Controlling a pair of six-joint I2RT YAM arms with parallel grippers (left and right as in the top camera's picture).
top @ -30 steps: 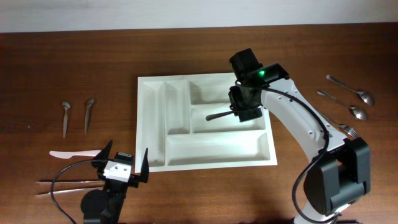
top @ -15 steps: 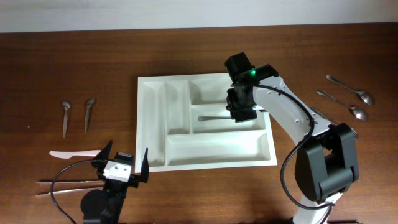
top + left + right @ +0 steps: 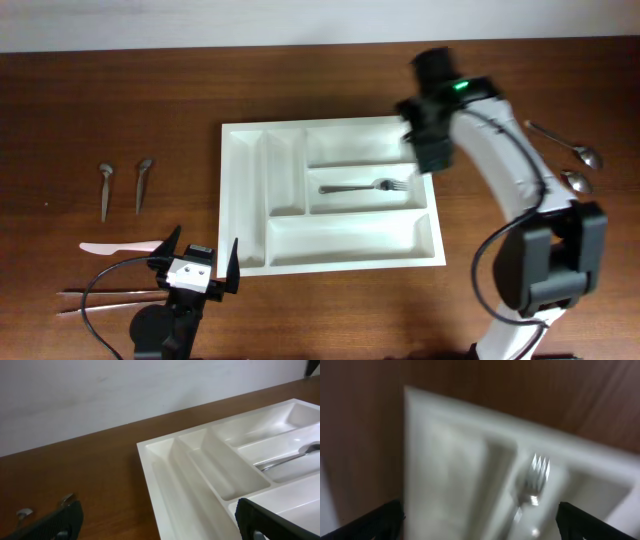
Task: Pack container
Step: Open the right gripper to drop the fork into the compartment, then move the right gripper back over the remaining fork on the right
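While the right fingers [image 3: 370, 525] are standing spread wide with nothing between them, they are hanging above the right edge of the container [image 3: 340, 238], level with its back wide compartment. In the middle one a fork [image 3: 365, 187] is lying flat, its long axis running across the container and its tines pointing at the container's right wall. The left fingers [image 3: 45, 525] are also gaping empty, hovering just off the container's near-left corner. Out on the counter [image 3: 120, 110], right of the container, a pair of spoons [image 3: 565, 145] is lying slanted, handles toward the container and bowls away from it. The right arm is clearly sitting nearer to these, so it is probably the one to fetch them. Well left of the container, a second pair of spoons [image 3: 105, 188] is lying front to back, with a pale plastic knife [image 3: 120, 246] nearer the left fingers.
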